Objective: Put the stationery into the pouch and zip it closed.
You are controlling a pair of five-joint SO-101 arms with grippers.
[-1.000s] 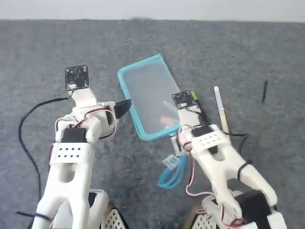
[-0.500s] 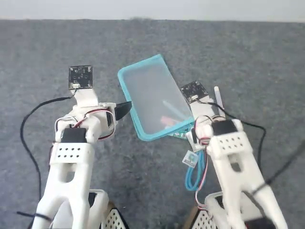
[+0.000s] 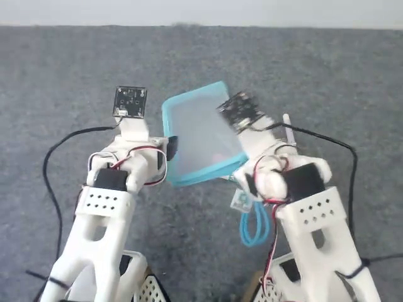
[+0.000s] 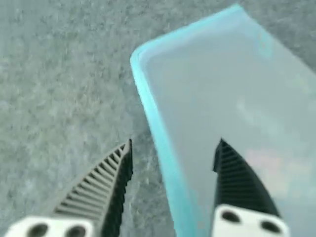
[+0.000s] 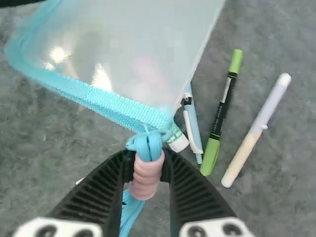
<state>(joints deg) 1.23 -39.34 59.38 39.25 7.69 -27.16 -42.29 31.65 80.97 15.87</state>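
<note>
**Right pincer (image 5: 147, 160) clamps zip pull (image 5: 146, 180) while pens lie outside pouch (image 5: 123, 44)**

Shut tight on the soft pink pull and its knot of teal cord, the right pincer has the pouch by one corner, ribbed black jaws pressing the tab from both sides. The left pincer (image 4: 175, 145) stands partly open and holds nothing. It straddles the pouch's long teal edge, one serrated jaw over the frosted wall and the other over the grey, felt-like table cover (image 5: 59, 148).

The pouch is a flat translucent rectangle bound in woven teal webbing (image 5: 98, 103). It lies between the two arms, its long axis running roughly away from their bases. A pinkish shape shows dimly through the wall, too blurred to name.

Three slim, smooth barrels rest on the cover just beside the held corner, on the side away from the left arm, roughly parallel to each other. They are a green marker (image 5: 222, 113) with a black middle, a pen (image 5: 256, 131) cream at one end and pale lilac at the other, and a pale blue pen (image 5: 193, 128) whose end meets the corner.

The right arm is plainly the nearer to them, yet its jaws are taken. Picking them up would seem to require it to let go of the pull first.
</note>
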